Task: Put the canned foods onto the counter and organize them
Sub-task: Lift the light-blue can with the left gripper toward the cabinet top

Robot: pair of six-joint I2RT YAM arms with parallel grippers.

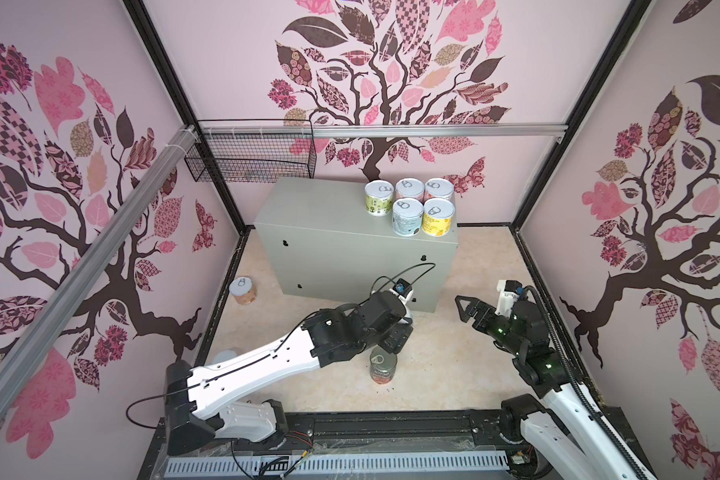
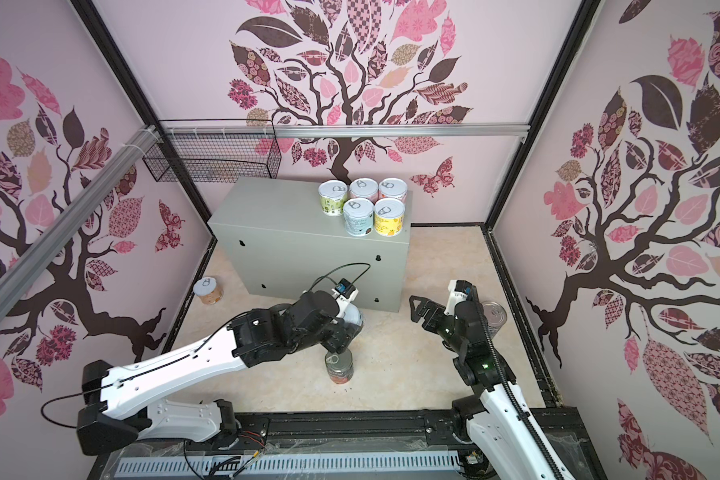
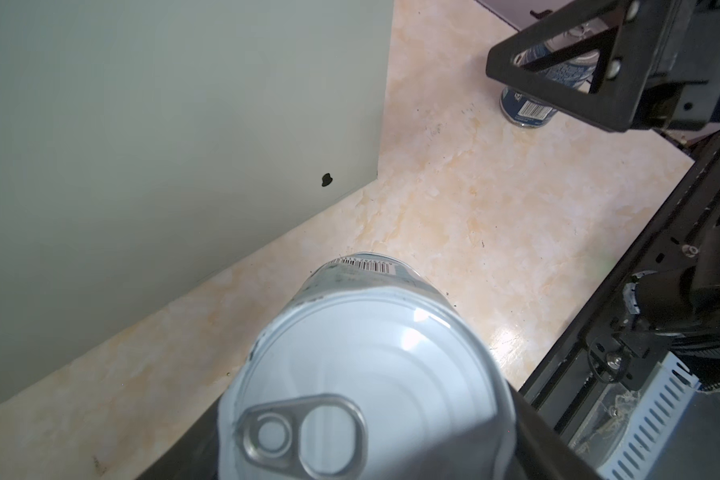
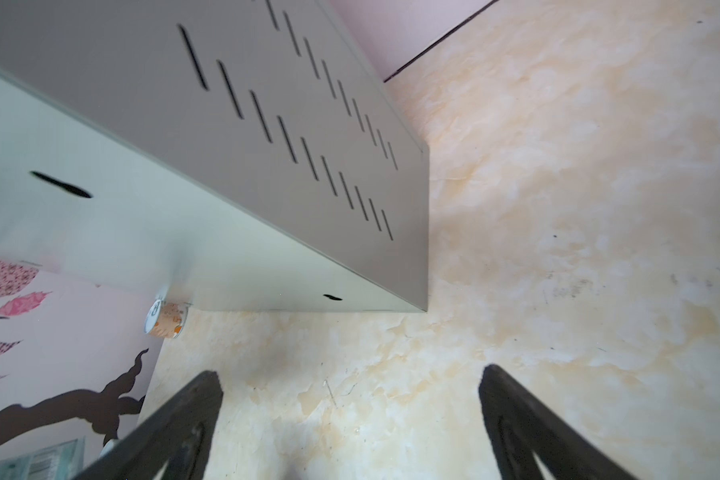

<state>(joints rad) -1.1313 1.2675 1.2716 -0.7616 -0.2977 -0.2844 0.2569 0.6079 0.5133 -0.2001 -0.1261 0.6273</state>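
Grey metal, both top views: the counter (image 1: 329, 232) carries five short cans (image 1: 410, 205) at its far right end; left gripper (image 2: 352, 328) is raised by the counter front.
Top-view risk: reddish tall can (image 1: 383, 365) stands just beside the left arm; a swing could topple it.
Left wrist: jaws half-spread, clamped on pale blue can (image 3: 366, 374); the steep lift may clip the counter edge.
Right wrist: right gripper (image 4: 350, 415) spread wide, empty, over bare floor.
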